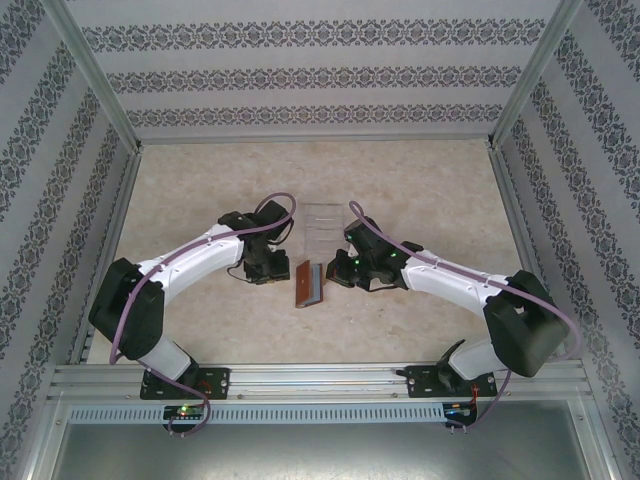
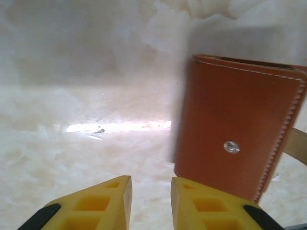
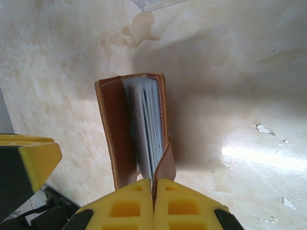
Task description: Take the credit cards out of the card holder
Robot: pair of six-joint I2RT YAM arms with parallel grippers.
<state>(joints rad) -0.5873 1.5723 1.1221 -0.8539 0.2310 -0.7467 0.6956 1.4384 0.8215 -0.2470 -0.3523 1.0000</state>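
Note:
The reddish-brown leather card holder (image 1: 301,284) stands partly open on the table between both arms, its grey-blue inner pockets (image 3: 145,120) fanned out. Only thin pale edges show among those pockets, so I cannot tell the credit cards apart from them. My right gripper (image 3: 153,188) is shut on the holder's little strap tab (image 3: 166,164), at the holder's right side (image 1: 340,272). My left gripper (image 2: 151,191) is open just left of the holder's brown outer cover (image 2: 240,120), which bears a metal snap (image 2: 231,146); nothing lies between its fingers.
A clear plastic box (image 1: 322,228) lies just behind the card holder, its corner (image 3: 158,4) near the top of the right wrist view. A left-arm yellow finger (image 3: 33,160) is close on the holder's left side. Patterned walls enclose the marbled table (image 1: 420,190).

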